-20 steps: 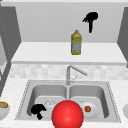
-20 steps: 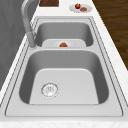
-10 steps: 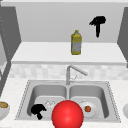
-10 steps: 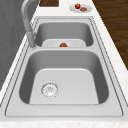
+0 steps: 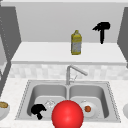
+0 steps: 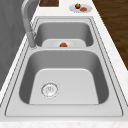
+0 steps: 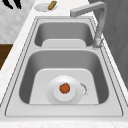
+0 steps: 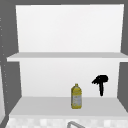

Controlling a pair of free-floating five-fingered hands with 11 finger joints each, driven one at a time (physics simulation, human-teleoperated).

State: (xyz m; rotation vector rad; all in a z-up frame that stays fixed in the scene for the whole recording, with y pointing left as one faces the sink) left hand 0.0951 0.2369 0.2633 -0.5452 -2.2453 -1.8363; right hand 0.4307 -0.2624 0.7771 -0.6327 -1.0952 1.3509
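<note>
My right hand [image 5: 102, 27] hangs in the air above the right end of the lower shelf [image 5: 45, 53], to the right of a yellow bottle [image 5: 76, 43] and apart from it. The upper view has the same right hand [image 8: 101, 82] beside the bottle [image 8: 76, 97]; its fingers are relaxed and hold nothing. My left hand [image 5: 38, 110] hovers at the front left of the sink's left basin, open and empty. In the right side view a hand [image 7: 13, 3] shows past the far end of the sink.
A red ball [image 5: 67, 115] sits at the sink's front middle. A white plate [image 7: 75, 96] with a small orange item [image 7: 65, 88] lies in the right basin. The faucet [image 5: 72, 72] stands behind the divider. Dishes with food stand on the counter at both ends [image 6: 80, 7] [image 7: 45, 6].
My right hand has drifted to the right and slightly down, away from the bottle. The left hand and everything else stayed put.
</note>
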